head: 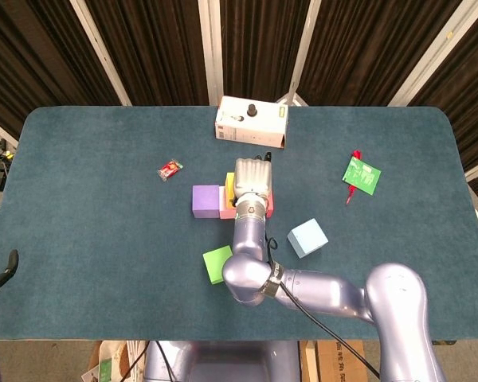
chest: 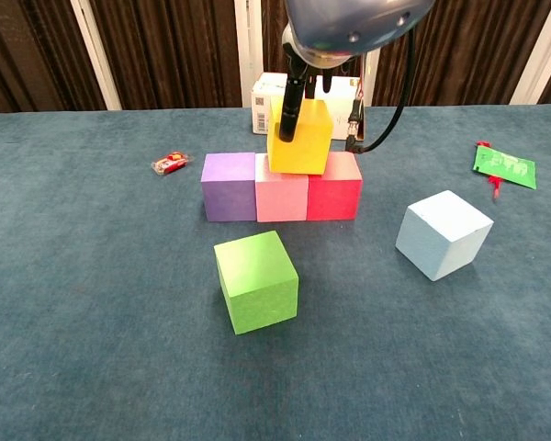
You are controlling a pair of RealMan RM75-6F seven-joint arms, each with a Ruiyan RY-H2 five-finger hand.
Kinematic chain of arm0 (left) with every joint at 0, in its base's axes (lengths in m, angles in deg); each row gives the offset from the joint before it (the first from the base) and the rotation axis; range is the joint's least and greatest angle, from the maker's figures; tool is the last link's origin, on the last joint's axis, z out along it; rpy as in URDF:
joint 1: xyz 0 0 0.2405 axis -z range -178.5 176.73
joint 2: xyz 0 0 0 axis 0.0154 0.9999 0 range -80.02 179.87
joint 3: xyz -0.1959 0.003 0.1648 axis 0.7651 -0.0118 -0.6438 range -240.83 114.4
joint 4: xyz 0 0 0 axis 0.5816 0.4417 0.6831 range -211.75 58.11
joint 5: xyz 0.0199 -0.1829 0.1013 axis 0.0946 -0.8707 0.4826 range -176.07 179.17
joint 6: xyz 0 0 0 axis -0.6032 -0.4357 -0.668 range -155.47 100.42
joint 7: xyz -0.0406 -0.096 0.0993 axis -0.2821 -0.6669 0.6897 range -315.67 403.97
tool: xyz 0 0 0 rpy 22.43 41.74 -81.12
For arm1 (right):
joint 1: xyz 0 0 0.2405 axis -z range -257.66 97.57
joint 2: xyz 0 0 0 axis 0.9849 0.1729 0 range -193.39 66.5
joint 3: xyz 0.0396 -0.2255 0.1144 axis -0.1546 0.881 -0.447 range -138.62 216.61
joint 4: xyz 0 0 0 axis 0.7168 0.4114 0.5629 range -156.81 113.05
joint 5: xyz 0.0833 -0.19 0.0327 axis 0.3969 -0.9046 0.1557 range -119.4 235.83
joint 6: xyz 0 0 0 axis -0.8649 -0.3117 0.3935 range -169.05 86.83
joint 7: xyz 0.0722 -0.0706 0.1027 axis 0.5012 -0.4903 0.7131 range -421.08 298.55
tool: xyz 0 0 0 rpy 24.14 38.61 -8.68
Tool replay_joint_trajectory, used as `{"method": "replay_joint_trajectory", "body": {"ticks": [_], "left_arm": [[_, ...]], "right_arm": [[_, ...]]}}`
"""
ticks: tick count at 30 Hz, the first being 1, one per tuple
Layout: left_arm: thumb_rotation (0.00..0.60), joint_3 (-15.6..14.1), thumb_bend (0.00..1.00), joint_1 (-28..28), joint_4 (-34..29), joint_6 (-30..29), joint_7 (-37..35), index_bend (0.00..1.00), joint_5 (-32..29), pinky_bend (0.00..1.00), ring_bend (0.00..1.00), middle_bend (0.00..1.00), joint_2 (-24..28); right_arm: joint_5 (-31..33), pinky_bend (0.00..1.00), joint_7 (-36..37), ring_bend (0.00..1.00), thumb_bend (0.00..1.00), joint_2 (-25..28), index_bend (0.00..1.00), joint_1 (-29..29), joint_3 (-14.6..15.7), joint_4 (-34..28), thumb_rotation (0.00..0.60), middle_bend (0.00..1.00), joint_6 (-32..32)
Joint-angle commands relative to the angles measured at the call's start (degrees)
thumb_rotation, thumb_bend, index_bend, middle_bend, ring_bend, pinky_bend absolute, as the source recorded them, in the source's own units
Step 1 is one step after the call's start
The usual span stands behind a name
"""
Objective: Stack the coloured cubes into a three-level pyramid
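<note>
A purple cube [chest: 228, 188], a pink cube [chest: 282, 199] and a red cube [chest: 334, 195] stand in a touching row on the blue cloth. My right hand [head: 252, 187] grips a yellow cube [chest: 303, 138] from above, low over the pink cube and the seam to the red one, slightly tilted. Whether it rests on them I cannot tell. A green cube [chest: 255, 280] lies in front of the row, and a light blue cube [chest: 443, 234] lies to the right. Only a dark sliver of my left hand [head: 6, 267] shows at the left edge of the head view.
A white box [head: 251, 122] stands just behind the row. A small red wrapper [head: 170, 169] lies to the left, and a green packet [head: 360, 175] lies at the far right. My right forearm [head: 251, 263] hangs over the green cube's right side in the head view.
</note>
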Motion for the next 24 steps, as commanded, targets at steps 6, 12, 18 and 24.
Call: {"method": "replay_joint_trajectory", "body": {"ticks": [6,12,18,24], "left_arm": [[0.6,-0.05,0.41,0.01,-0.01,0.01,0.08,0.05,0.03,0.0,0.0,0.0,-0.03],[0.6,-0.01,0.41,0.03,-0.02,0.06,0.24,0.05,-0.11,0.0,0.0,0.0,-0.12],[0.6,-0.04,0.41,0.05,0.0,0.07,0.44,0.05,-0.13,0.0,0.0,0.0,-0.21],[0.6,-0.03,0.41,0.08,0.0,0.09,0.52,0.05,-0.16,0.0,0.0,0.0,-0.25]], "right_arm": [[0.04,0.0,-0.3,0.19,0.3,0.06,0.47,0.41,-0.05,-0.27,0.6,0.41,-0.06],[0.13,0.0,-0.47,0.19,0.29,0.05,0.47,0.8,-0.05,-0.51,0.6,0.41,0.15],[-0.28,0.0,-0.26,0.19,0.29,-0.07,0.47,0.91,-0.11,-0.67,0.6,0.4,0.1],[-0.57,0.0,-0.22,0.19,0.29,-0.13,0.45,1.01,-0.12,-0.56,0.6,0.38,0.2]]}}
